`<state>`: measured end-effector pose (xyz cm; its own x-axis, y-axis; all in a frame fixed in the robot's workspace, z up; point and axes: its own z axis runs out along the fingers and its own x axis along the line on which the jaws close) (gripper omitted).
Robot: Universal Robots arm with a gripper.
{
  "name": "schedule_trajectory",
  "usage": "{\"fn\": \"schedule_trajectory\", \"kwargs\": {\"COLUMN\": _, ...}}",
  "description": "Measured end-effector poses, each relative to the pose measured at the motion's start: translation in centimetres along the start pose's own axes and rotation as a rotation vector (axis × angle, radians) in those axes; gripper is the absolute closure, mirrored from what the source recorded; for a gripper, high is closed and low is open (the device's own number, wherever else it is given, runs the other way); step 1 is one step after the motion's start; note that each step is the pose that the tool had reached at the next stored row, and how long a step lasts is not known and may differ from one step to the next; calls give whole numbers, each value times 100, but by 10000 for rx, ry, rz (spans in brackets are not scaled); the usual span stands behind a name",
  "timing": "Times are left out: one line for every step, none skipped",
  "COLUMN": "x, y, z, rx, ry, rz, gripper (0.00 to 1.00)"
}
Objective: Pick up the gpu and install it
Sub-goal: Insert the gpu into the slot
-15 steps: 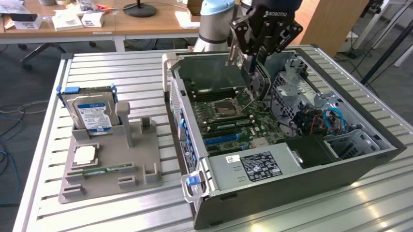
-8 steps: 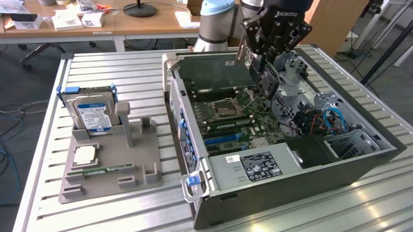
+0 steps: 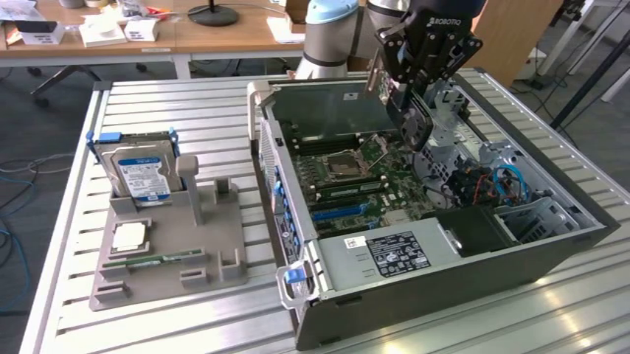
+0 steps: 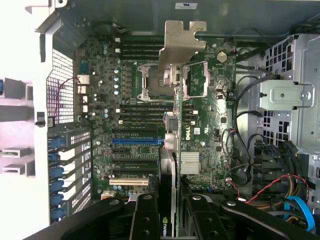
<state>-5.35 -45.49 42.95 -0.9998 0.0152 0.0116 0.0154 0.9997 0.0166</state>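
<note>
The gripper (image 3: pixel 417 131) hangs over the open computer case (image 3: pixel 551 251), which lies on its side toward the exterior view's right edge of the bench (image 3: pixel 177 96). Its jaws are partly closed and pinch the graphics card (image 3: pixel 406 118) by its two flat faces. The card is held on edge in the air above the main board (image 4: pixel 100 100), touching nothing below. In the wrist view the card's metal bracket (image 4: pixel 182 40) sits over the processor socket (image 4: pixel 197 82), and the card's thin edge (image 4: pixel 173 150) runs back toward the gripper (image 4: pixel 170 212).

The main risk, as I judge it, is alignment. The card hangs over the middle of the board, while the long blue slot (image 4: pixel 137 141) lies off to one side near the case's back wall. A descent from here would land the card on the socket or the memory slots and could bend pins.

The bracket is another hazard. It juts past the card and could catch on the slotted back wall (image 4: pixel 65 165).

A pinch on smooth faces may also let the card tilt or slip under seating force. The loose wires (image 4: pixel 270 187) near the drive cage could snag the gripper.
</note>
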Motion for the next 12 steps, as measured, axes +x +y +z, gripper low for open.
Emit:
{"fn": "schedule_trajectory", "kwargs": {"x": 0, "y": 0, "z": 0, "rx": 0, "ry": 0, "rz": 1, "gripper": 74}}
{"fn": "schedule_trajectory", "kwargs": {"x": 0, "y": 0, "z": 0, "rx": 0, "ry": 0, "rz": 0, "gripper": 74}}
{"fn": "schedule_trajectory", "kwargs": {"x": 0, "y": 0, "z": 0, "rx": 0, "ry": 0, "rz": 1, "gripper": 74}}
{"fn": "schedule_trajectory", "kwargs": {"x": 0, "y": 0, "z": 0, "rx": 0, "ry": 0, "rz": 1, "gripper": 74}}
{"fn": "schedule_trajectory", "kwargs": {"x": 0, "y": 0, "z": 0, "rx": 0, "ry": 0, "rz": 1, "gripper": 74}}
{"fn": "schedule_trajectory", "kwargs": {"x": 0, "y": 0, "z": 0, "rx": 0, "ry": 0, "rz": 1, "gripper": 74}}
{"fn": "schedule_trajectory", "kwargs": {"x": 0, "y": 0, "z": 0, "rx": 0, "ry": 0, "rz": 1, "gripper": 74}}
{"fn": "schedule_trajectory", "kwargs": {"x": 0, "y": 0, "z": 0, "rx": 0, "ry": 0, "rz": 1, "gripper": 74}}
{"fn": "schedule_trajectory", "kwargs": {"x": 0, "y": 0, "z": 0, "rx": 0, "ry": 0, "rz": 0, "gripper": 74}}
{"fn": "schedule_trajectory", "kwargs": {"x": 0, "y": 0, "z": 0, "rx": 0, "ry": 0, "rz": 1, "gripper": 74}}
{"fn": "schedule_trajectory", "kwargs": {"x": 0, "y": 0, "z": 0, "rx": 0, "ry": 0, "rz": -2, "gripper": 74}}
{"fn": "schedule_trajectory", "kwargs": {"x": 0, "y": 0, "z": 0, "rx": 0, "ry": 0, "rz": -21, "gripper": 74}}
